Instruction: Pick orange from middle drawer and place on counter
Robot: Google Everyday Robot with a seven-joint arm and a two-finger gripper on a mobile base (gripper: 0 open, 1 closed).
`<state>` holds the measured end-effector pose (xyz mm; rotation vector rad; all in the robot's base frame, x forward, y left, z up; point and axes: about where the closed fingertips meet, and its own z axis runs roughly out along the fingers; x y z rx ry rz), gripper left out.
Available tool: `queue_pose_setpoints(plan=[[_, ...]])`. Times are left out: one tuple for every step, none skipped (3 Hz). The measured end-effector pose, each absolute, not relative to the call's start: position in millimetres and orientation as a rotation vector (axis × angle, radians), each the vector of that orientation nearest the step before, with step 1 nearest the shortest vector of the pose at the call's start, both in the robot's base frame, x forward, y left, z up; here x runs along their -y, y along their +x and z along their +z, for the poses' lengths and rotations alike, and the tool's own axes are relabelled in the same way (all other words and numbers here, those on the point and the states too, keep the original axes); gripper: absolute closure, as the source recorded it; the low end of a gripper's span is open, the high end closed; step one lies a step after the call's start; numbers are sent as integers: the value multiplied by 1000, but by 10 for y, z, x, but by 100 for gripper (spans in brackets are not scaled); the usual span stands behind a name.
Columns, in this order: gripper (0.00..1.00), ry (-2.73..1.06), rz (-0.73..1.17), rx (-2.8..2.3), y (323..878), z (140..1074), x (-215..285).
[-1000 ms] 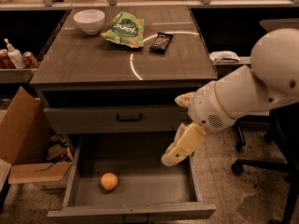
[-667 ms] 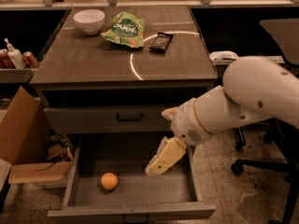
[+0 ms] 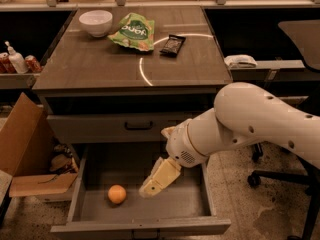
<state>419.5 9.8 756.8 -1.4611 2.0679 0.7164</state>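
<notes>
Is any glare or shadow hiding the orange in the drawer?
Camera view: no, the orange is plainly lit on the middle drawer floor, the gripper hanging beside it over the drawer; the only bright arc lies up on the counter.

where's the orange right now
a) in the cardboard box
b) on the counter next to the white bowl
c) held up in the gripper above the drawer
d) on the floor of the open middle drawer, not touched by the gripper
d: the orange lies on the grey floor of the open middle drawer, with a gap between it and the gripper, which hangs down inside the drawer beside it.
</notes>
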Motion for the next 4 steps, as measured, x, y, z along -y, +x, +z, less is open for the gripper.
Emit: queue_pose_setpoints(plan=[[0, -1483, 711, -2109, 4215, 7001, -289], [0, -1473, 713, -2096, 4241, 6531, -479], [0, -1473, 719, -2062, 4248, 6069, -757], [0, -1434, 692, -2053, 4360, 6076, -765]])
